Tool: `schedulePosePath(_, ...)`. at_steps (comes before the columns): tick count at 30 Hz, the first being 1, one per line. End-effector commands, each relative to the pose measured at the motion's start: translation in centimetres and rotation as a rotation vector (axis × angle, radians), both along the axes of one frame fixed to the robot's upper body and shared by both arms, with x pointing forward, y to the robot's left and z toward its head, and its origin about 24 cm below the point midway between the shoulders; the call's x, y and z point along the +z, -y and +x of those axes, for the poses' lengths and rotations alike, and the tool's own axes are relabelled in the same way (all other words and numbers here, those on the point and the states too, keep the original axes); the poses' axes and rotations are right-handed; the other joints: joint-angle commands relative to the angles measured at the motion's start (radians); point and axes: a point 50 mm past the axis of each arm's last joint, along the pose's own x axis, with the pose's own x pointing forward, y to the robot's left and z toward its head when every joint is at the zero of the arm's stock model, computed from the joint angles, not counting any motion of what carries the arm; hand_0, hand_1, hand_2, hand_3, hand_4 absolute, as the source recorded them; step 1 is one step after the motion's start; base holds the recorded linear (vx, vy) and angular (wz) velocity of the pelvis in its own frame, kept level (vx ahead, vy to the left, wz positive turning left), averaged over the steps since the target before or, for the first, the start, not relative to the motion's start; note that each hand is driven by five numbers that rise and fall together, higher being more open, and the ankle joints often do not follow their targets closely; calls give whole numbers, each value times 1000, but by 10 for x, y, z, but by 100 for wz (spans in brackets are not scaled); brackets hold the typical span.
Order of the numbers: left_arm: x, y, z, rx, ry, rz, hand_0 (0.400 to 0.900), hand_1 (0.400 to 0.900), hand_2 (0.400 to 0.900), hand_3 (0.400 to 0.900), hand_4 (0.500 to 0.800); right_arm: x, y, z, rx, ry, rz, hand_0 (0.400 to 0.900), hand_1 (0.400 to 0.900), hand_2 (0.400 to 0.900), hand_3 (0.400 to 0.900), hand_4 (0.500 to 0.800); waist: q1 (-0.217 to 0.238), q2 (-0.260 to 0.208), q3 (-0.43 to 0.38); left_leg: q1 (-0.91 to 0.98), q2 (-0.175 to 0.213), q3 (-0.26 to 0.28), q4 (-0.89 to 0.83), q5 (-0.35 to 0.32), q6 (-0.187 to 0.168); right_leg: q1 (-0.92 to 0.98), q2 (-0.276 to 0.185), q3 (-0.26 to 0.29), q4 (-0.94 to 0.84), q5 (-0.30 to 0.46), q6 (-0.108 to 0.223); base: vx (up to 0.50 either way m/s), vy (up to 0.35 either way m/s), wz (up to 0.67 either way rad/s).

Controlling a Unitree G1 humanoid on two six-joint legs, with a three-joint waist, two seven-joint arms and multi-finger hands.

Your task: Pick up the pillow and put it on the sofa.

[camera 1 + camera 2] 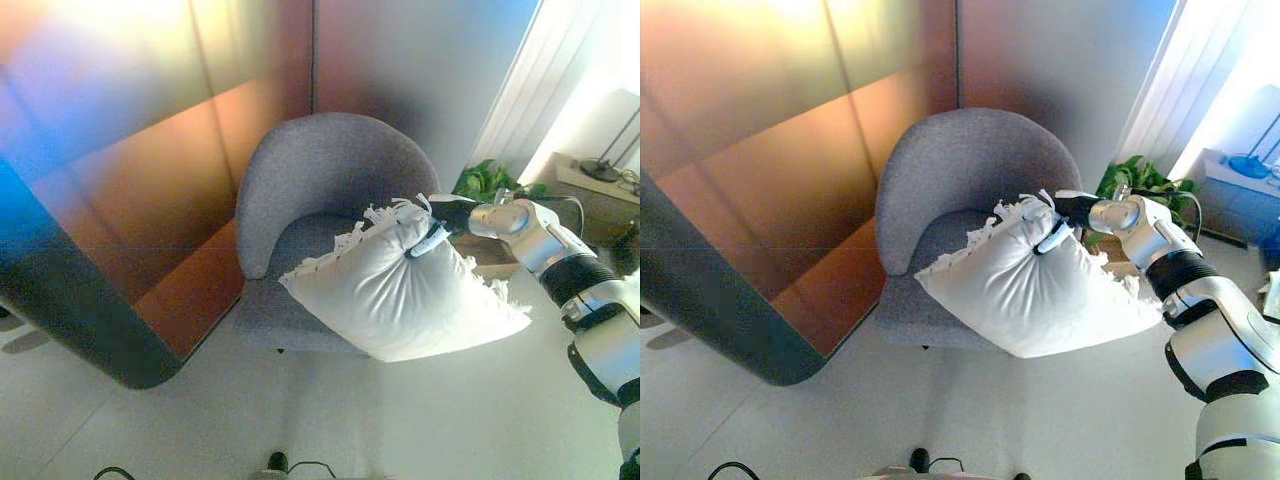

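Observation:
A white pillow (400,290) with a fringed edge hangs tilted over the front right of a grey round-backed armchair (320,170). My right hand (436,232) is shut on the pillow's upper edge, its fingers pinching the fabric, with the arm reaching in from the right. In the right eye view the same pillow (1030,285) covers the right part of the seat (940,235), held by my right hand (1060,228). My left hand shows in neither view.
A wood-panelled wall (150,180) stands behind and left of the chair. A green potted plant (490,182) sits right of the chair, near a low side table with a lamp (605,170). A white curtain (540,80) hangs at the right. Pale floor lies in front.

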Motion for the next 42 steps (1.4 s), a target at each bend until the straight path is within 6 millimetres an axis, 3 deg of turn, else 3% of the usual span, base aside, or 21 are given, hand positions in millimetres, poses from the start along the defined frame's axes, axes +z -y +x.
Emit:
schedulePosePath(1, 2, 5, -1, -13, -114, -43, 900, 900, 900, 900, 800, 136, -17, 21, -48, 420, 30, 400, 400, 400, 400, 500, 43, -63, -42, 39, -30, -2, -3, -94, -15, 58, -13, -45, -1, -31, 52, 133, 92, 23)
schedulePosePath(5, 6, -2, 6, -24, -127, -12, 900, 900, 900, 900, 800, 139, -18, 23, -103, 446, 3, 400, 400, 400, 400, 500, 65, -73, -7, 0, -26, -25, -3, -86, -10, 23, -13, -47, 6, -29, 52, 34, 35, 26)
schedulePosePath(11, 20, -20, 48, -51, -2, 32, 900, 900, 900, 900, 800, 171, -24, 23, -189, 642, -48, 400, 400, 400, 400, 500, 95, -91, 131, -134, -3, -57, -3, -59, 4, -113, 1, -40, 37, -16, 53, -224, -91, 12)
schedulePosePath(20, 19, -21, 49, -37, 55, 20, 900, 900, 900, 900, 800, 199, 17, 11, -332, 783, -106, 400, 400, 400, 400, 500, 110, -77, 183, -179, 7, -67, -3, -59, 4, -143, 8, -39, 31, -23, 50, -24, -11, 0)
schedulePosePath(21, 19, -21, 49, -40, 59, 17, 900, 900, 900, 900, 800, 201, 22, 10, -348, 816, -114, 873, 873, 873, 873, 784, 111, -74, 185, -180, 6, -68, -3, -61, 4, -143, 8, -39, 30, -25, 50, 11, 2, 4)
schedulePosePath(22, 19, -22, 48, -43, 59, 14, 900, 900, 900, 900, 800, 203, 25, 8, -356, 829, -120, 900, 900, 900, 900, 800, 113, -70, 185, -180, 5, -70, -3, -62, 4, -143, 8, -40, 29, -26, 50, 10, -1, 4)
schedulePosePath(42, 23, -34, 36, -105, 102, -55, 900, 900, 900, 900, 800, 201, 68, -5, -464, 780, -185, 900, 900, 900, 900, 800, 94, -40, 164, -174, -2, -31, -3, -76, -4, -155, -9, -42, 17, -25, 51, -18, 2, -5)
